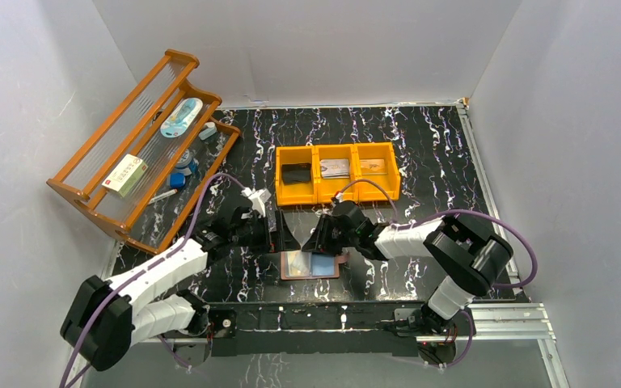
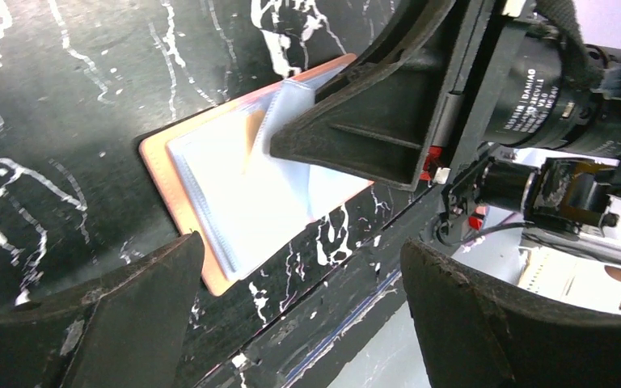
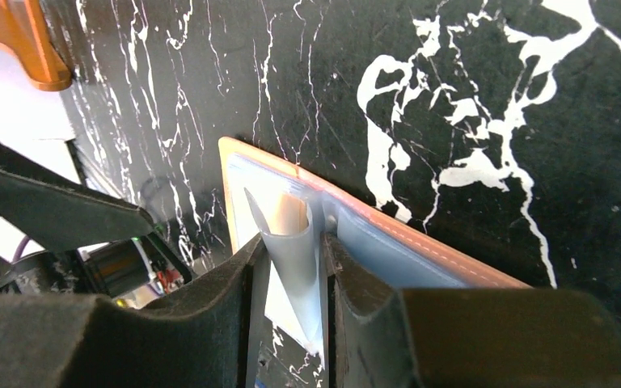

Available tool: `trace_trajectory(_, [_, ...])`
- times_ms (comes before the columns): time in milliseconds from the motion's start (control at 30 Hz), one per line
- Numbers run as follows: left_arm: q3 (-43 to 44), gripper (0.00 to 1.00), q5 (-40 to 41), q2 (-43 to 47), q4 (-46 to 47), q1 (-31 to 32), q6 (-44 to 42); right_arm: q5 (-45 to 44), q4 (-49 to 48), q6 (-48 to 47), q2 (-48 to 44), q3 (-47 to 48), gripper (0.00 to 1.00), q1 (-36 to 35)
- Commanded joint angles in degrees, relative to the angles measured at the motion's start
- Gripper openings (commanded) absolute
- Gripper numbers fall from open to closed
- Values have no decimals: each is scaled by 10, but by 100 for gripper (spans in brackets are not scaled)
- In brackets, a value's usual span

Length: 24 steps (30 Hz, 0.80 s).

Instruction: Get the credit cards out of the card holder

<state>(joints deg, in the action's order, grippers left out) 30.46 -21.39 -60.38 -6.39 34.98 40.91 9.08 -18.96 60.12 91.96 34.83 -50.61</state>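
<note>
We saw the right gripper (image 3: pixel 291 249) pinching a curled pale blue leaf of lining (image 3: pixel 295 291) with a tan card (image 3: pixel 289 214) tucked in it, while the left gripper (image 2: pixel 303 291) stood spread wide close by, gripping nothing. The card holder (image 1: pixel 311 265) lay open at the lower centre of the top view. We judged that a pull could lift or drag the whole holder (nothing pinned it down) and leave the card in its sleeve. We could not tell whether the grip caught the card itself, nor how many cards sat inside the holder.
</note>
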Motion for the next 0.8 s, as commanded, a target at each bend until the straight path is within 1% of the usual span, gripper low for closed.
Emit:
trace_trajectory(0, [-5,89,-68,-29,77,-3,-15,50,-30,18,12,-43,38,12])
trace_trajectory(200, [-2,88,-98,-87,122,0,-33,76,-80,41,19,-79,39,32])
trace_trajectory(467, [-5,86,-119,-150,192,14,-32,96,-129,64,32,-105,40,44])
trace_trajectory(667, [5,85,-108,-184,199,27,-41,109,-157,78,46,-116,40,51])
trace_trajectory(767, [12,85,-108,-207,188,31,-48,108,-163,84,46,-123,40,55])
